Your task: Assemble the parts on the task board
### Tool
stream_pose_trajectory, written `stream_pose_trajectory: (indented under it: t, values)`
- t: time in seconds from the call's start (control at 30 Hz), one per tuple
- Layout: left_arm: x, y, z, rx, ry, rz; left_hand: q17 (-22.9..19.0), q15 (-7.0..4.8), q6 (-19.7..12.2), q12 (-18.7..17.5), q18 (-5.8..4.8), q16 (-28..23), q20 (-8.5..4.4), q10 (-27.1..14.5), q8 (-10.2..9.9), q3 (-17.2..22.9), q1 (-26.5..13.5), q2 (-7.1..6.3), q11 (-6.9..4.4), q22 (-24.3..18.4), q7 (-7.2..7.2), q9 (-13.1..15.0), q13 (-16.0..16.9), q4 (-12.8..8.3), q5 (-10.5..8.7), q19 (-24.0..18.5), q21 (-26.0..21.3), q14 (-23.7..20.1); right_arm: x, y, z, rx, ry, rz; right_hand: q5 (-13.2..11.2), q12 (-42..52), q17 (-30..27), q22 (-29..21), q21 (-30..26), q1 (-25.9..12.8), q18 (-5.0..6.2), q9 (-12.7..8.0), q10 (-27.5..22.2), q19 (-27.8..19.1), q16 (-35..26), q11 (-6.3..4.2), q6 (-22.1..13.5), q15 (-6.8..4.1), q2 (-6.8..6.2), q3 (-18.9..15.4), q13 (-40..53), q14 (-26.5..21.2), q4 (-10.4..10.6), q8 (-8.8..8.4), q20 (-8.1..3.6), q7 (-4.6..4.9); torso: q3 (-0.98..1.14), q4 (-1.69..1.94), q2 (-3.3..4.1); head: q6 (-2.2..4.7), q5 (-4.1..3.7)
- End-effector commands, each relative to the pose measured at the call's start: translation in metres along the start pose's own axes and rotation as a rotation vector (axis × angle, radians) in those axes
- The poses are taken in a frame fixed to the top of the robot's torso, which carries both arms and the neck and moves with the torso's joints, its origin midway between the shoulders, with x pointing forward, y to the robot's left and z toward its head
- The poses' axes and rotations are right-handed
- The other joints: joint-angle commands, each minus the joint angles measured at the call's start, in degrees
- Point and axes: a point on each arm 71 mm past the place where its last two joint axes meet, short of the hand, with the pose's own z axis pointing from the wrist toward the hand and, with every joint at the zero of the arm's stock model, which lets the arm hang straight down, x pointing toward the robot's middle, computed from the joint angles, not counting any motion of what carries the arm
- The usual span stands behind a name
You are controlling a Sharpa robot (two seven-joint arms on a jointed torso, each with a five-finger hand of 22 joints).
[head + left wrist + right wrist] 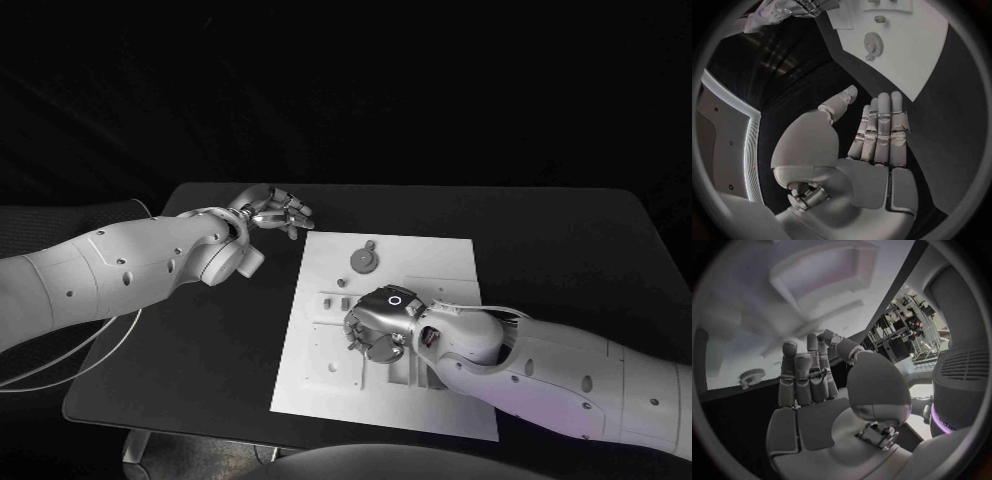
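Observation:
The white task board (433, 262) lies in the middle of the black table. A grey gear-shaped part (366, 259) sits near its far edge, and small grey parts (335, 298) and recesses lie along its left half. My right hand (378, 325) hovers over the board's middle with its fingers pointing down at the parts. In the right wrist view the right hand (807, 385) has bent fingers and holds nothing, with the gear (751, 376) beyond it. My left hand (274, 212) is off the board's far left corner; its fingers (882, 127) are straight and empty, near the gear (872, 42).
Bare black table (216, 340) stretches left of the board and also to its right (577, 260). A white cable (87, 350) hangs under my left arm by the table's left edge.

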Motion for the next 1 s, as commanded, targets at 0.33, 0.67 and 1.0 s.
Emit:
stream_pose_trajectory:
  t: [0.33, 0.67, 1.0]
  values:
    - [0.0008, -0.0020, 0.0003, 0.010, 0.007, -0.002, 0.1, -0.10, 0.1, 0.0, 1.00, -0.4, 0.06, -0.4, 0.0, -0.3, 0.1, 0.44, -0.07, 0.1, 0.31, 0.1, -0.1, 0.1, -0.22, 0.5, -0.2, 0.3, 0.0001, 0.0050, -0.0005, -0.016, -0.014, 0.003, 0.3, 0.2, 0.1, 1.1, 0.4, -0.1, 0.77, 0.1, 0.4, 0.1, 0.2, -0.15, 0.4, -0.38, 0.60, 0.2, 0.1, 0.2, 0.0, 0.25, -0.31, -0.15, -0.04, 0.02, -0.02, 0.04, 0.11]
    - [0.0004, -0.0018, 0.0003, 0.009, 0.005, -0.002, 0.2, -0.10, 0.1, 0.0, 1.01, -0.4, 0.07, -0.4, 0.0, -0.3, 0.1, 0.45, -0.07, 0.1, 0.30, 0.1, -0.1, 0.1, -0.22, 0.5, -0.3, 0.4, -0.0010, 0.0066, -0.0044, -0.015, -0.014, -0.002, 0.3, 0.2, 0.1, 1.1, 0.4, 0.0, 0.77, 0.1, 0.4, 0.2, 0.2, -0.16, 0.4, -0.39, 0.56, 0.2, 0.1, 0.2, 0.0, 0.27, -0.34, -0.16, -0.02, -0.03, -0.02, 0.23, 0.07]
    - [0.0006, -0.0020, 0.0003, 0.009, 0.006, -0.002, 0.2, -0.10, 0.1, 0.0, 1.01, -0.5, 0.07, -0.4, 0.0, -0.3, 0.1, 0.45, -0.07, 0.1, 0.30, 0.1, -0.1, 0.1, -0.22, 0.5, -0.3, 0.4, -0.0062, 0.0088, -0.0073, -0.017, -0.021, -0.011, 0.3, 0.2, 0.1, 1.1, 0.4, 0.0, 0.77, 0.2, 0.4, 0.2, 0.3, -0.18, 0.5, -0.40, 0.50, 0.2, 0.1, 0.2, 0.0, 0.28, -0.35, -0.18, -0.02, -0.04, -0.01, 0.30, -0.01]
